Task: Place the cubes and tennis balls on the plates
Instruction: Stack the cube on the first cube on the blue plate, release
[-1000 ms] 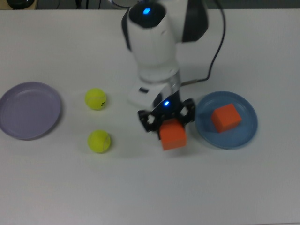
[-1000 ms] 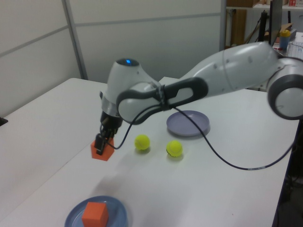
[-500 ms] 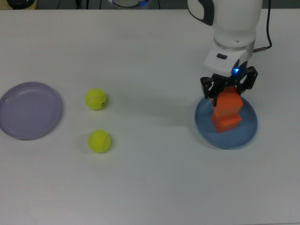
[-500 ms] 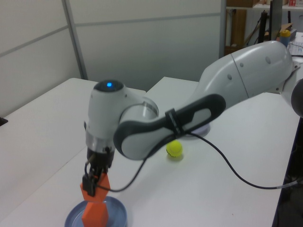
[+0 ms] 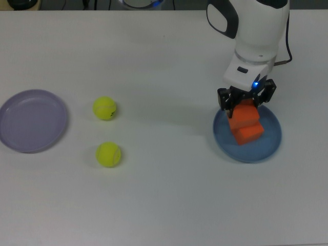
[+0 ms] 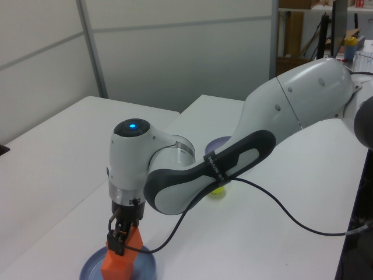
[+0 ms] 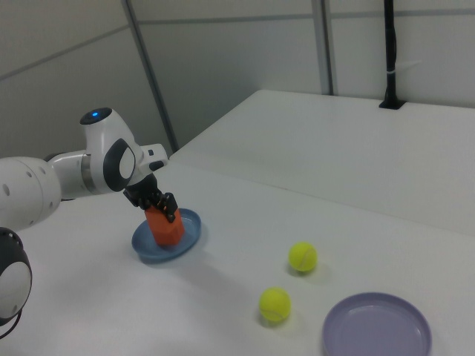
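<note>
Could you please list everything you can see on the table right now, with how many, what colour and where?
cubes: two, orange, both over the blue plate; one lies on it, the other is held by the gripper right above or on it.
tennis balls: two, yellow-green, on the bare table between the plates; the second is nearer the top view's bottom.
blue plate: one, at the top view's right.
lavender plate: one, empty, at the top view's left.
table: one, white.
cable: one, black, running along the arm.
gripper: one, black, jaws shut on the upper cube.
</note>
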